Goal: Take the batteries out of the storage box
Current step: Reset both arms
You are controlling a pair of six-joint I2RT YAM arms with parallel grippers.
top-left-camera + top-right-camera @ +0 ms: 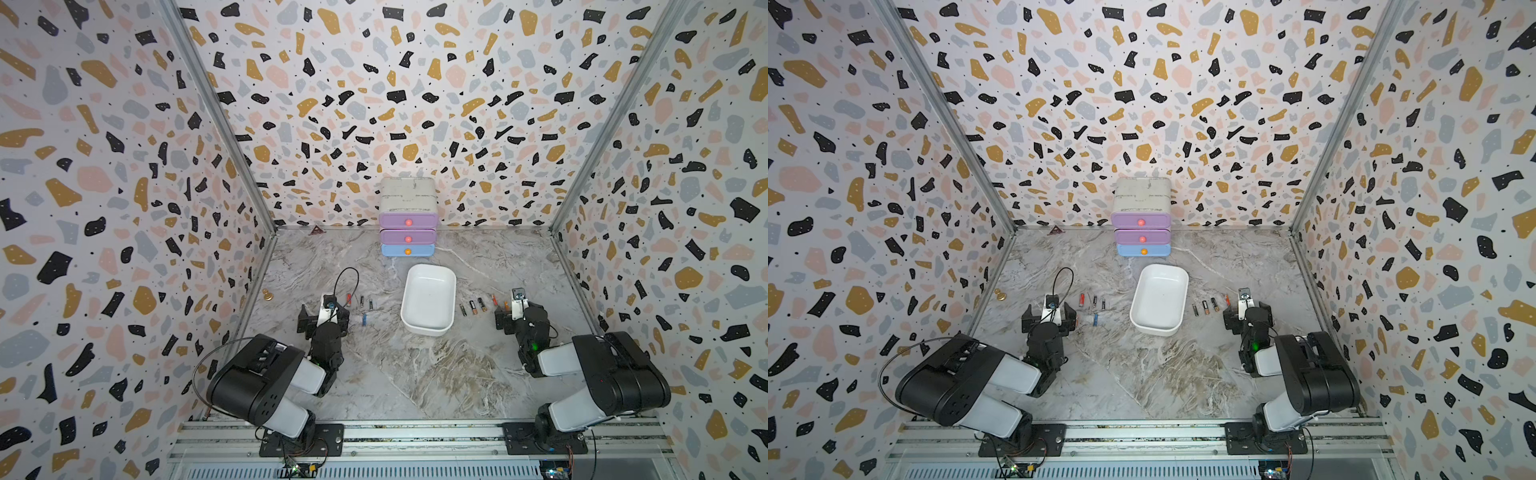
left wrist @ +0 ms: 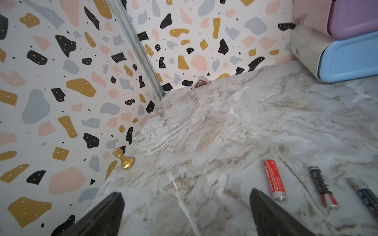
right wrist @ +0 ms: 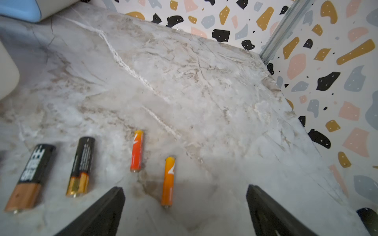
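Observation:
The storage box [image 1: 430, 293] [image 1: 1159, 291] is a white tray at mid-table, and nothing shows inside it. The batteries lie on the marble on both sides of it. To its left are a red battery [image 1: 349, 298] [image 2: 274, 180], two dark ones [image 1: 362, 301] [image 2: 323, 188] and a blue one [image 1: 364, 319]. To its right are three black-and-copper ones [image 1: 472, 306] [image 3: 80, 166] and two orange ones [image 1: 494, 299] [image 3: 168, 180]. My left gripper [image 1: 324, 316] [image 2: 186, 196] is open and empty, beside the red battery. My right gripper [image 1: 517, 316] [image 3: 185, 190] is open, with an orange battery lying just ahead between its fingers.
A white cabinet [image 1: 408, 220] with purple and blue drawers stands against the back wall behind the box. A small gold chess piece sits by the left wall. Patterned walls close in the table on three sides.

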